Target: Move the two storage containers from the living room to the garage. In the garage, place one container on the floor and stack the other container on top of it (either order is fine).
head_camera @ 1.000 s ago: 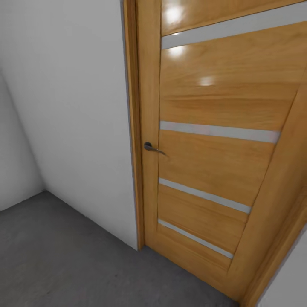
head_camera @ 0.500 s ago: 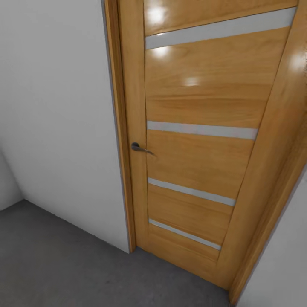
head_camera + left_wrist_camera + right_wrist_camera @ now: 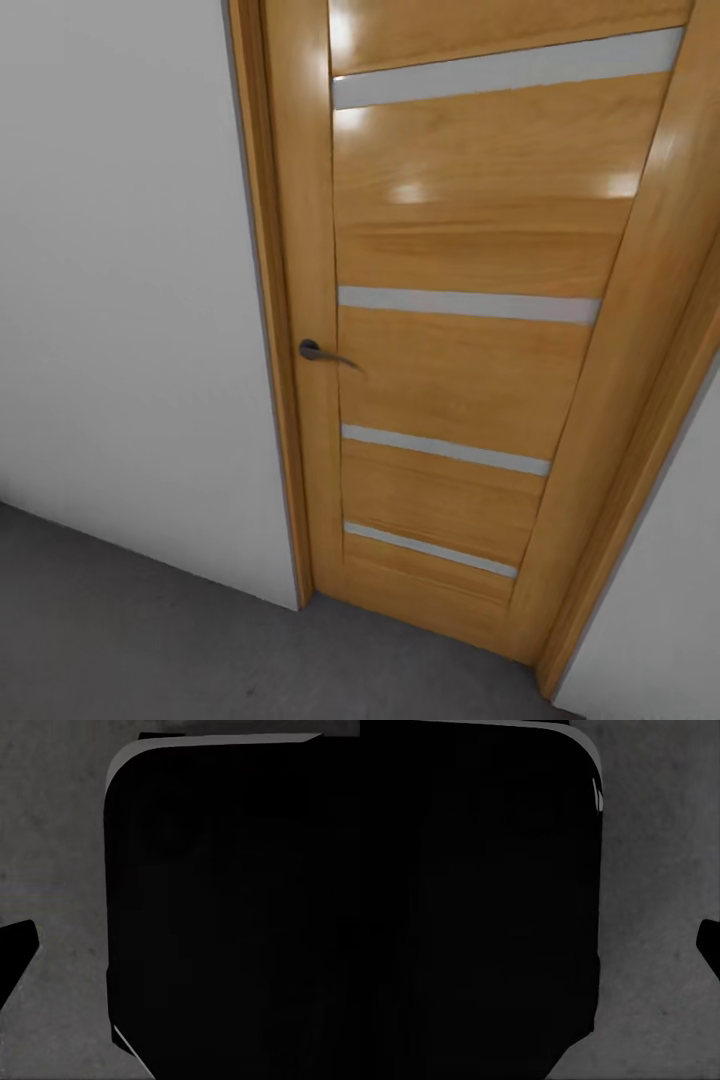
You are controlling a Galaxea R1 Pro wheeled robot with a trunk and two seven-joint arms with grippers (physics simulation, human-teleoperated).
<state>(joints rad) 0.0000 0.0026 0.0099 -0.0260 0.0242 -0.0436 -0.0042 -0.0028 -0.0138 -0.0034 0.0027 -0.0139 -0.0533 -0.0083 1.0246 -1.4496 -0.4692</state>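
A: What does the head view show, starting at the left?

B: A plain white wall (image 3: 120,300) takes up the left side, running down to the floor (image 3: 130,640), which is dark grey, rough and speckled like concrete.

A: And next to the wall?

B: A wooden door frame (image 3: 262,300) stands against the wall's edge, and inside it a closed door (image 3: 460,360) of glossy orange-brown wood. Four pale strips cross the door from side to side, one near the top, one in the middle and two lower down. A dark lever handle (image 3: 322,353) sits on the door's left edge, just beside the frame. Bright spots of reflected light lie on the upper panels.

A: Anything to the right of the door?

B: The other side of the frame, leaning in the picture, and then a sliver of pale wall in the bottom right corner.

A: Where are the containers?

B: I cannot tell; nothing orange-red appears here.

A: What do the wrist views give?

B: In each, a large black rounded shape, a robot part, over the same grey speckled floor, with a small dark shape at the edge.

A: And the jaws?

B: I cannot tell whether they are spread or pressed together on either arm.
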